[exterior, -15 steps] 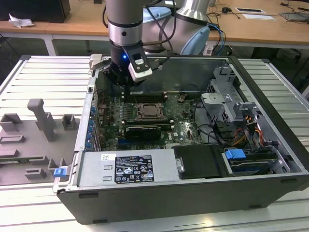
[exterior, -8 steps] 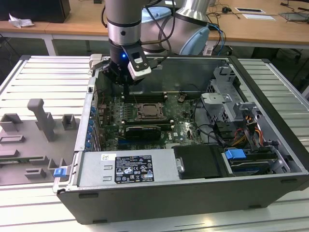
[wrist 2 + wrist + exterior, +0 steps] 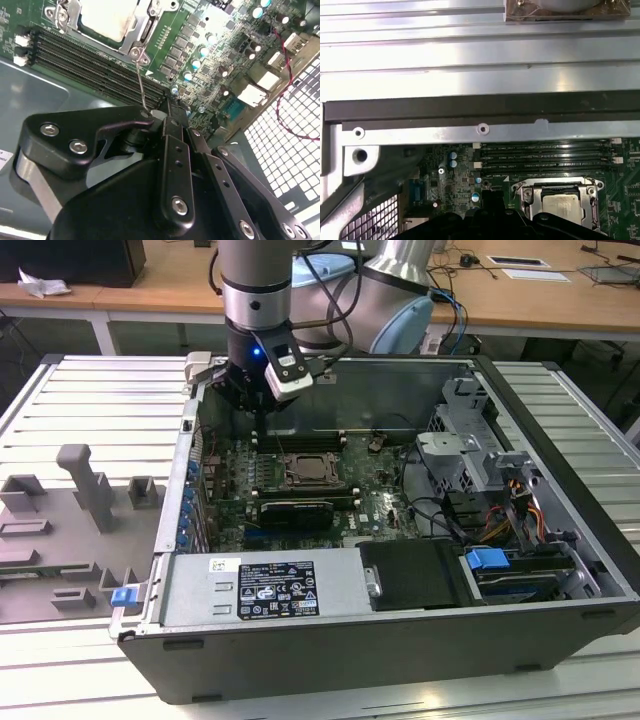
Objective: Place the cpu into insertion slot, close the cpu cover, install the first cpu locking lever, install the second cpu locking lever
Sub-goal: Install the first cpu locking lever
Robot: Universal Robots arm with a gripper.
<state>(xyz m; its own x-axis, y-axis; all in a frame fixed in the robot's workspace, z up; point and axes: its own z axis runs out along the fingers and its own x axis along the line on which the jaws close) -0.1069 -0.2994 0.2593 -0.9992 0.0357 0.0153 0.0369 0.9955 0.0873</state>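
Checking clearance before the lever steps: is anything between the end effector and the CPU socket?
Nothing visible blocks the way. The end effector sits just beside the insertion slot, with only bare board and the black memory slots between. The cpu cover lies closed over the cpu.

The exterior view stands off the arm, looking down from the near side into the open dark-grey metal computer case (image 3: 560,430). Both wrist views ride close above the green circuit board (image 3: 455,185), facing down; each shares the silvery-rimmed square insertion slot (image 3: 560,202) with it.
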